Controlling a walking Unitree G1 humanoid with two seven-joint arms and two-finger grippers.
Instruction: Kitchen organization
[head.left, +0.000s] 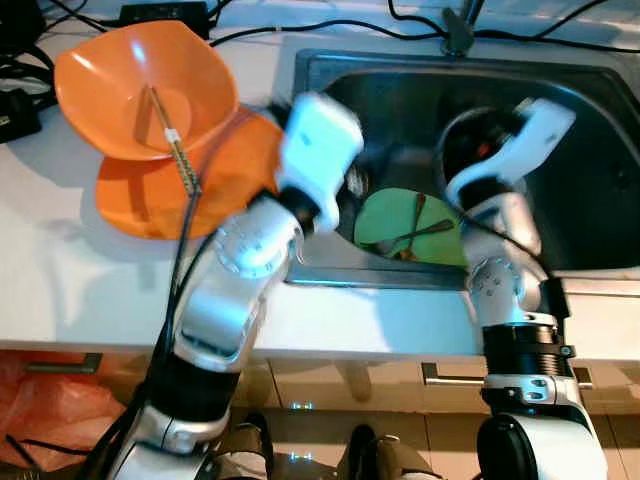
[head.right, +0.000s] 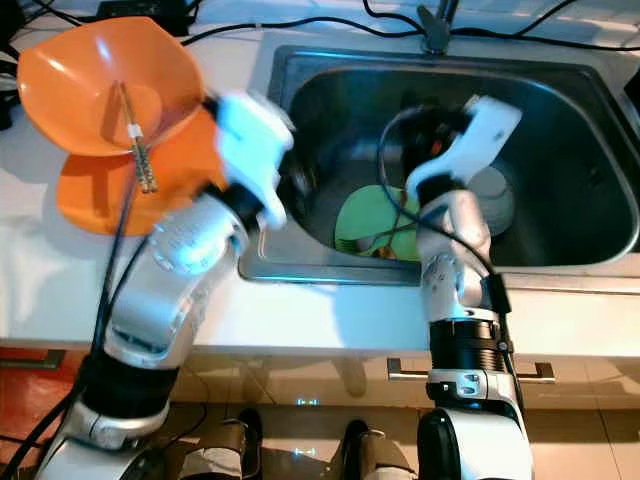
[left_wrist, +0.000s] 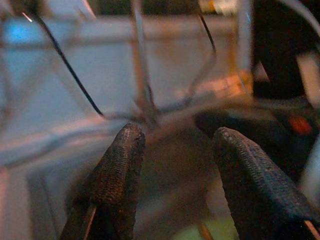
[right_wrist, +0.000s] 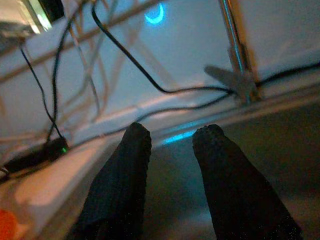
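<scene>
In the sink (head.right: 560, 150), a green plate (head.left: 400, 225) with spoons lies at the front left; both grippers, left (left_wrist: 175, 165) and right (right_wrist: 170, 150), hang spread above it.

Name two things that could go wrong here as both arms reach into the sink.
1. The left hand and right hand, both open and empty, hang over the sink close together; the arms might bump.
2. The left arm passes right beside the stacked orange bowls; a swing could knock them and the chopsticks inside.
</scene>
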